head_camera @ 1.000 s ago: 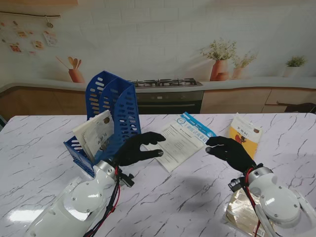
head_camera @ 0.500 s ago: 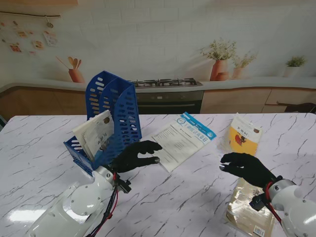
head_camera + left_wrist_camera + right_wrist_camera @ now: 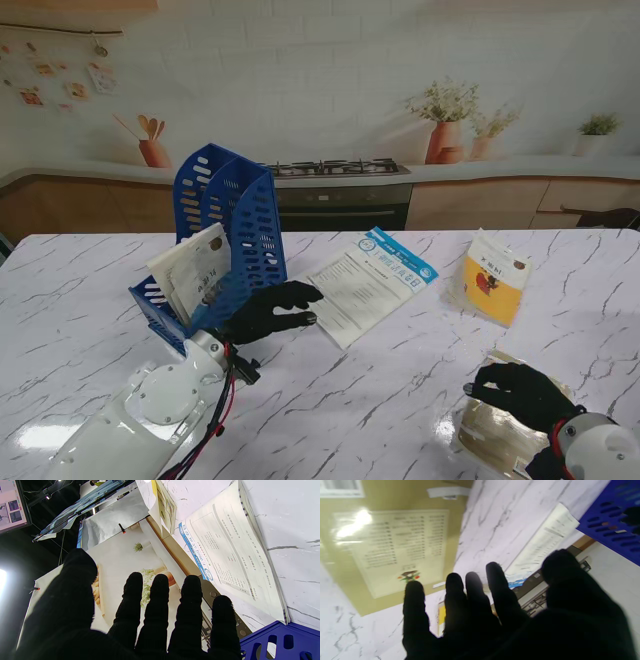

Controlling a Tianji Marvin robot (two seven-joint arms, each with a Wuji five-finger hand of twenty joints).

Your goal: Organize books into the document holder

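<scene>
A blue document holder [image 3: 228, 235] stands at the left of the table with one white book [image 3: 196, 268] leaning in its near slot. A white booklet with a blue band [image 3: 368, 282] lies flat beside it, also seen in the left wrist view [image 3: 232, 555]. My left hand [image 3: 268, 312] hovers open by the holder's base, fingertips near the booklet's edge, holding nothing. A yellow book [image 3: 492, 277] lies at the right. My right hand [image 3: 518, 392] hovers open over a tan plastic-wrapped book [image 3: 497, 432] at the near right.
The marble table [image 3: 400, 390] runs to a kitchen backdrop with a stove [image 3: 338, 190] and potted plants [image 3: 445, 122] behind it. The holder's far slot looks unoccupied.
My right hand has drawn back from the booklet toward me and to the right, ending over the tan book. My left hand has pulled back slightly toward the holder.
</scene>
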